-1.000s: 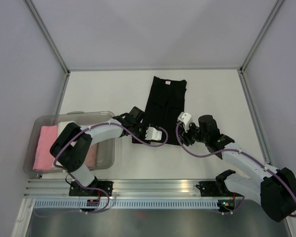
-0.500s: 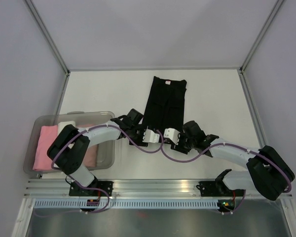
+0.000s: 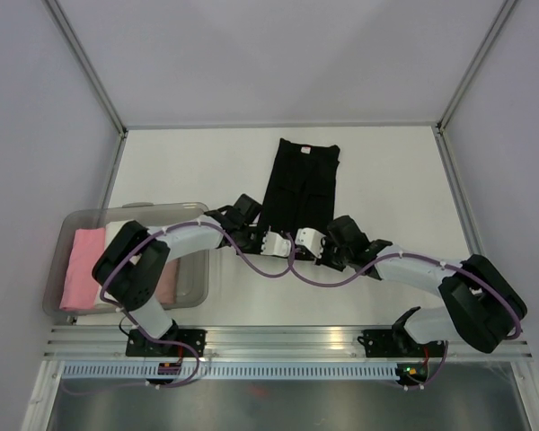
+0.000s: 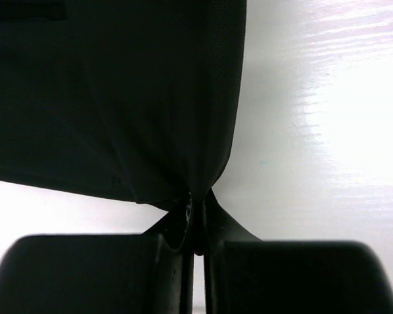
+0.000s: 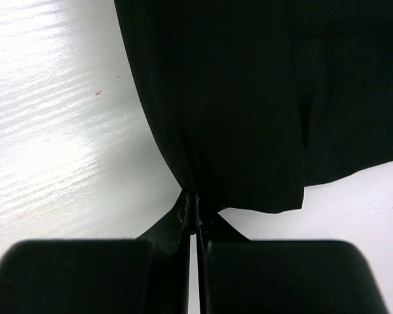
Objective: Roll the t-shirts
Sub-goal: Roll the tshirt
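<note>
While the black t-shirt [image 3: 303, 184] is lying flat and unrolled mid-table, the left gripper [image 4: 195, 210] and right gripper [image 5: 196, 204] are each pinching its near hem, so rolling is apparently only starting, with the pink shirt [image 3: 83, 265] waiting in the tub [image 3: 162, 207].

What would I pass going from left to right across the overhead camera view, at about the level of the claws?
pink t-shirt → white t-shirt → left claw → right claw. The black t-shirt spans both claws, so it has no clear place in the order.
</note>
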You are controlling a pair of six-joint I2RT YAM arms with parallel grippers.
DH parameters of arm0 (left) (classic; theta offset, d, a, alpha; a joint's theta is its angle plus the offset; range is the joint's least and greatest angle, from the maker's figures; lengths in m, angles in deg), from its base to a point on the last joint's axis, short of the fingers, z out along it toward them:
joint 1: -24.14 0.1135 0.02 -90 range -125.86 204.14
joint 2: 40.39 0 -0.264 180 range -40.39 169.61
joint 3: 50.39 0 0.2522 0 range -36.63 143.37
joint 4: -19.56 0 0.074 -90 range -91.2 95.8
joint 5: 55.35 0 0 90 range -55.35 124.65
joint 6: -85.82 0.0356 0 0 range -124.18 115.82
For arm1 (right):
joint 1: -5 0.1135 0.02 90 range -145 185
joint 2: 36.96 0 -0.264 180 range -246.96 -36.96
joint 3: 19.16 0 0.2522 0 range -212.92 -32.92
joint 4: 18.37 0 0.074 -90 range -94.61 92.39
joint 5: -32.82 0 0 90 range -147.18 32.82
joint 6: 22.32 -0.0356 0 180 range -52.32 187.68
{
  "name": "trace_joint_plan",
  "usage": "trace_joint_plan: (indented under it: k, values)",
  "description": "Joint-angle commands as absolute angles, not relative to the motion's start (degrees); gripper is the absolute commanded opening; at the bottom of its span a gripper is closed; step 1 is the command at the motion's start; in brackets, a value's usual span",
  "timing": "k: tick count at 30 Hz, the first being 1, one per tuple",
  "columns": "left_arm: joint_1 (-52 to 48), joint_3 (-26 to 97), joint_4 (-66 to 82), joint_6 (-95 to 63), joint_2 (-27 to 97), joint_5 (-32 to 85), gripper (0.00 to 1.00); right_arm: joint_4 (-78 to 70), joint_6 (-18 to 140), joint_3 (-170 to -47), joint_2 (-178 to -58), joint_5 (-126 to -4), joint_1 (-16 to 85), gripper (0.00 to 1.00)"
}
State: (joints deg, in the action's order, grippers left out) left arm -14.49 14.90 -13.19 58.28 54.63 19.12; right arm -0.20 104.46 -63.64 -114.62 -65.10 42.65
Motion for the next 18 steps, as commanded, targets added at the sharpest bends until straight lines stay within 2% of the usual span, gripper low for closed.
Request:
trace_joint_plan:
  k: [1,9,12,16,18]
  values:
    - [-13.57,18.56,-19.67,58.14,54.18,14.62,0.02,6.27,106.35,-67.37,-113.87,-69.9,42.71,0.0]
    - [-10.75,25.24,-43.38,62.44,53.12,2.06,0.02,34.28,111.98,-76.76,-111.75,-92.92,39.02,0.01]
    - [-9.79,27.43,-49.21,63.94,53.56,-2.86,0.04,39.93,113.55,-78.53,-113.24,-96.72,38.84,0.01]
    - [-5.14,32.52,-55.1,61.84,56.1,-10.24,0.06,38.38,110.85,-79.68,-115.17,-97.52,36.31,0.0]
    - [-3.73,34.11,-55.11,60.96,57.51,-10.35,0.06,35.13,109.62,-79.77,-115.88,-98.22,34.54,0.0]
